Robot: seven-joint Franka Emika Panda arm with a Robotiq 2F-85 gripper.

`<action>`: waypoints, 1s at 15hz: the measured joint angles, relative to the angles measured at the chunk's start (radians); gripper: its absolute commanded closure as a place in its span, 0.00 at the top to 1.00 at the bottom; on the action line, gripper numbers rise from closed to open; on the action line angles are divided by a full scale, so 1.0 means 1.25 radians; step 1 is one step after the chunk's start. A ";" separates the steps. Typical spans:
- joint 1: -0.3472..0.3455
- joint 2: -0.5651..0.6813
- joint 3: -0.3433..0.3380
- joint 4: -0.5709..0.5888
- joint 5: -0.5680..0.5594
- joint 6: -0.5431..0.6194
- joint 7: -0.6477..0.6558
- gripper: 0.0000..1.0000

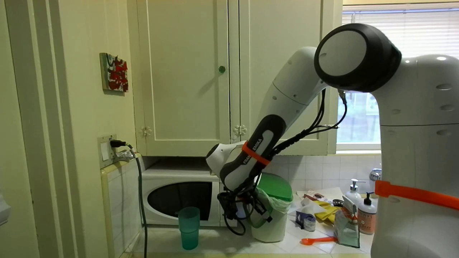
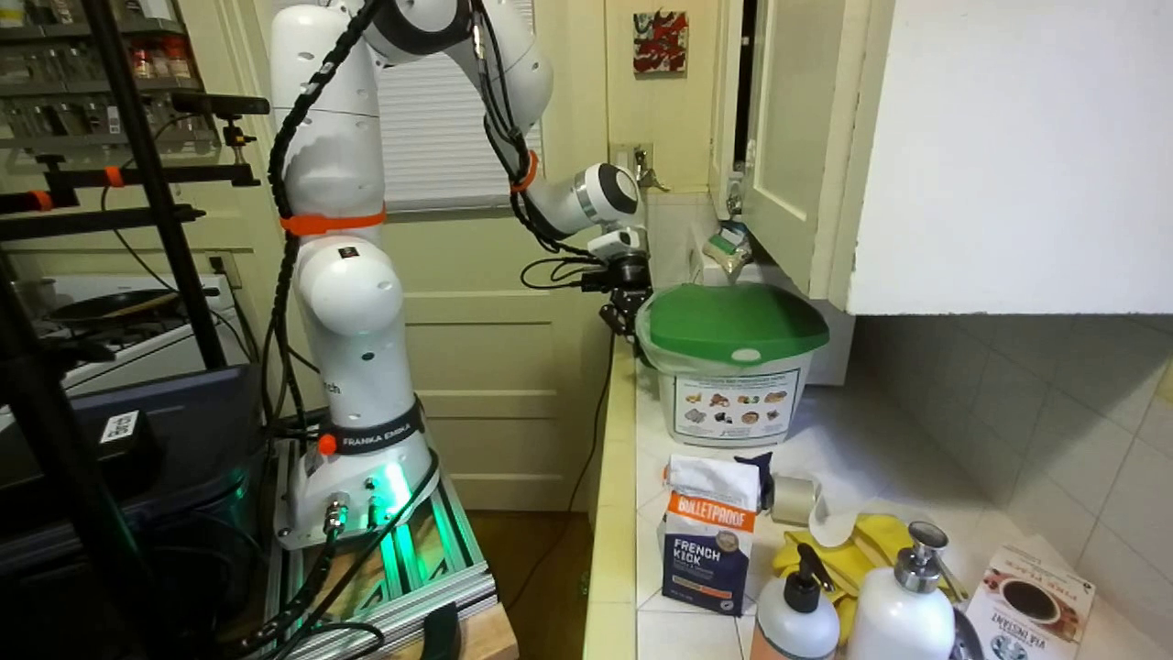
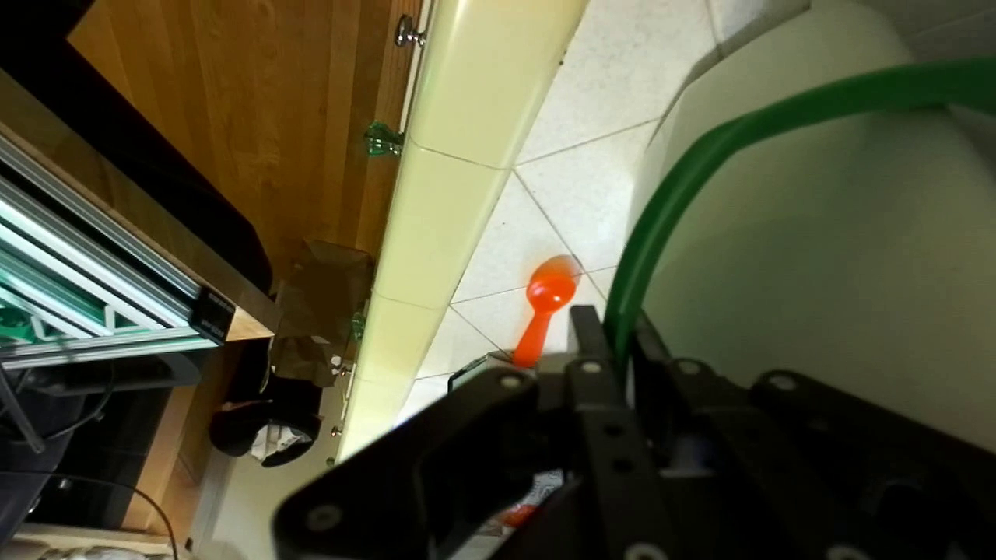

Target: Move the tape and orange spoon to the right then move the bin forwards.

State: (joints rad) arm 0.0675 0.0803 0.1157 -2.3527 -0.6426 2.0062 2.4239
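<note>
The bin (image 1: 270, 229) is pale with a green lid (image 2: 733, 321) and stands upright on the counter. Its green handle (image 3: 650, 241) passes between the fingertips of my gripper (image 3: 615, 330), which is shut on it at the bin's side. In an exterior view the gripper is partly covered by cables and its own wrist. The orange spoon (image 1: 319, 240) lies flat on the tiles beyond the bin, also showing as an orange spoon (image 3: 551, 289) left of the fingers in the wrist view. The tape (image 2: 794, 500), a pale roll, rests near the bin beside something dark blue.
A teal cup (image 1: 189, 229) stands before the microwave (image 1: 179, 200). A coffee bag (image 2: 710, 541), yellow gloves (image 2: 866, 541) and soap bottles (image 2: 903, 614) crowd the counter past the bin. The counter edge (image 3: 467, 155) runs close by. A cabinet door (image 2: 797, 137) hangs above.
</note>
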 measured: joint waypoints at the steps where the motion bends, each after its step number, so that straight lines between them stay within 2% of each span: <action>1: 0.003 0.000 0.000 0.001 0.003 0.000 0.000 0.36; 10: 0.026 0.000 0.000 0.002 0.004 0.000 -0.009 1.00; 15: 0.032 0.000 0.000 0.009 -0.004 0.001 -0.024 1.00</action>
State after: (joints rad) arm 0.1072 0.0807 0.1162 -2.3416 -0.6473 2.0069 2.3936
